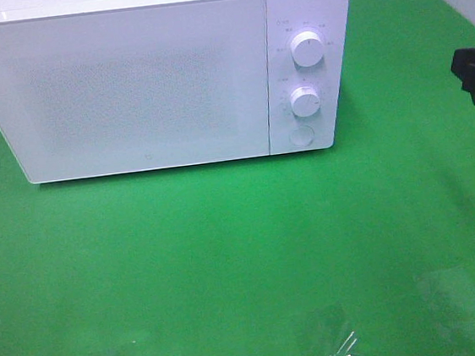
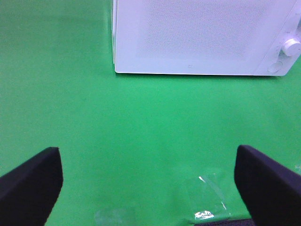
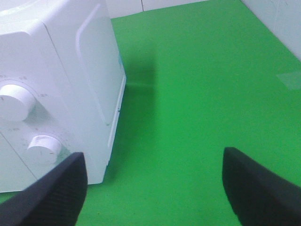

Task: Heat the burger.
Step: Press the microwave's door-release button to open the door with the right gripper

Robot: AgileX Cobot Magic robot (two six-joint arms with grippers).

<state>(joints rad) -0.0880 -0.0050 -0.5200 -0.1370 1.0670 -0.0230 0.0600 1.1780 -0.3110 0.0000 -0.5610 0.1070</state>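
Burger: not visible in any of the 3 views; its location could not be told.
Microwave [image 1: 143,86]: white, upright, standing on the far half of the table with its front toward the high camera.
Door [image 1: 118,93]: shut and flush with the body; its frosted panel let nothing inside be made out.
Knobs: 2 round white dials on the right-hand panel, the upper knob [image 1: 306,49] directly above the lower knob [image 1: 305,100].
Button [image 1: 301,135]: round, white, just below the lower knob.
Table [image 1: 229,255]: covered in plain green cloth across the whole working area.
Film [image 1: 342,350]: a clear, crinkled scrap lay at the near edge, well apart from the microwave.
Left gripper [image 2: 148,181]: jaws stood wide apart with only green cloth showing between them; it gripped nothing. It was held above the cloth in front of the door, well apart from it and near the film. It was outside the high view.
Left fingers [image 2: 33,181]: black, touching nothing.
Right gripper [image 3: 153,186]: jaws stood wide apart and empty. It was held off the microwave's knob end, beside the side wall and not touching it. In the high view only a black part showed at the right edge, about level with the lower knob.
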